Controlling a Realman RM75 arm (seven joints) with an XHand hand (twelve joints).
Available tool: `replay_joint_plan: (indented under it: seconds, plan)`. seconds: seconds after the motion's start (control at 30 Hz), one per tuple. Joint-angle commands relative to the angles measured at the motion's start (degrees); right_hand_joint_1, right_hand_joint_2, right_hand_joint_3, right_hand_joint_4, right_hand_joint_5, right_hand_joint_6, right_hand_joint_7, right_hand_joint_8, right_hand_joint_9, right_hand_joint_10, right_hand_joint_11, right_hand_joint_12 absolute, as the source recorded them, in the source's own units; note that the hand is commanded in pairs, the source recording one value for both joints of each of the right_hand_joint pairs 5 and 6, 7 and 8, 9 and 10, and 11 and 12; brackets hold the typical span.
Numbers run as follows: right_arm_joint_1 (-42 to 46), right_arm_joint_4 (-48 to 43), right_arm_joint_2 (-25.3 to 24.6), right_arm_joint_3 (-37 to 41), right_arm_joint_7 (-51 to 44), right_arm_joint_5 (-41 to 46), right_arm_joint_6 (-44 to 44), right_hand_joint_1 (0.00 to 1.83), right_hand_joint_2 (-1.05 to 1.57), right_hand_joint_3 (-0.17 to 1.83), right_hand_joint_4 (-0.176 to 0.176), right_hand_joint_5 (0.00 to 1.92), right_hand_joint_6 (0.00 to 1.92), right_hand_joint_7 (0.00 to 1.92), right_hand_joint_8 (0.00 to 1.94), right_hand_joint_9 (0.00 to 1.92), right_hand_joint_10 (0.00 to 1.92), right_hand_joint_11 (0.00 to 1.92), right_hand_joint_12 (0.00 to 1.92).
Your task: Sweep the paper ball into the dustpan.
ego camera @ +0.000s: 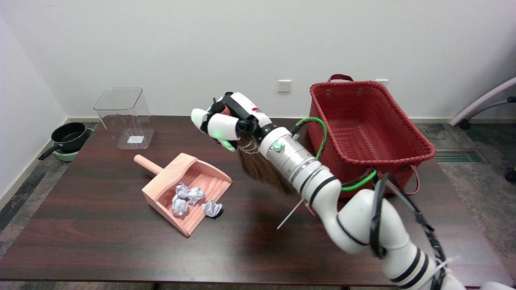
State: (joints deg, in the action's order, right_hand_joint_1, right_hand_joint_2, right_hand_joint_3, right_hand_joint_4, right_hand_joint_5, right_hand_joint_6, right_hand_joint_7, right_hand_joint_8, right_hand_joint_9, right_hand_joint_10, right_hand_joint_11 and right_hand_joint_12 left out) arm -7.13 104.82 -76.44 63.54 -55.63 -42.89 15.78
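A pink wooden dustpan (161,189) lies left of centre on the dark table, its handle pointing to the back left. Several crumpled paper balls (184,197) sit inside it. One more paper ball (212,208) rests at the pan's open lip, half on the table. My right hand (225,121) hangs above the table, behind and to the right of the pan, and grips the handle of a small brown broom (260,169). The bristles fan down under my wrist and are partly hidden by the forearm.
A red woven basket (363,129) stands at the back right, close beside my forearm. At the table's back left stands a clear plastic bin (123,117). A black pan (70,137) sits on the floor beyond the table's left edge.
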Motion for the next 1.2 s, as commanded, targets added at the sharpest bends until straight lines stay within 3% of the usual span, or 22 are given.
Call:
replay_joint_plan:
  seconds: [0.03, 0.3, 0.53, 0.7, 0.9, 1.2]
  plan:
    - [-6.8, -9.7, -6.0, -29.2, 19.9, -46.6, 49.3, 0.83, 1.57, 1.33, 0.000, 1.92, 1.92, 1.92, 1.92, 1.92, 1.92, 1.72, 1.72]
    - [-4.5, -22.5, -11.2, -34.8, 18.7, -61.8, 73.1, 0.85, 1.57, 1.32, 0.000, 1.92, 1.92, 1.92, 1.92, 1.92, 1.92, 1.71, 1.71]
    - [-2.6, -30.3, -16.1, -35.4, 23.7, -70.2, 81.4, 0.82, 1.57, 1.41, 0.000, 1.92, 1.92, 1.92, 1.92, 1.92, 1.92, 1.73, 1.73]
    - [-3.0, -30.7, -18.2, -36.4, 26.0, -70.4, 81.0, 0.83, 1.57, 1.37, 0.000, 1.92, 1.92, 1.92, 1.92, 1.92, 1.92, 1.72, 1.72]
    - [-6.8, -38.1, -22.1, -37.5, 28.5, -73.7, 81.0, 0.81, 1.57, 1.39, 0.000, 1.92, 1.92, 1.92, 1.92, 1.92, 1.92, 1.75, 1.75]
    - [-5.9, -44.7, -23.5, -39.3, 38.0, -65.5, 80.6, 0.80, 1.57, 1.38, 0.000, 1.92, 1.92, 1.92, 1.92, 1.92, 1.92, 1.75, 1.75]
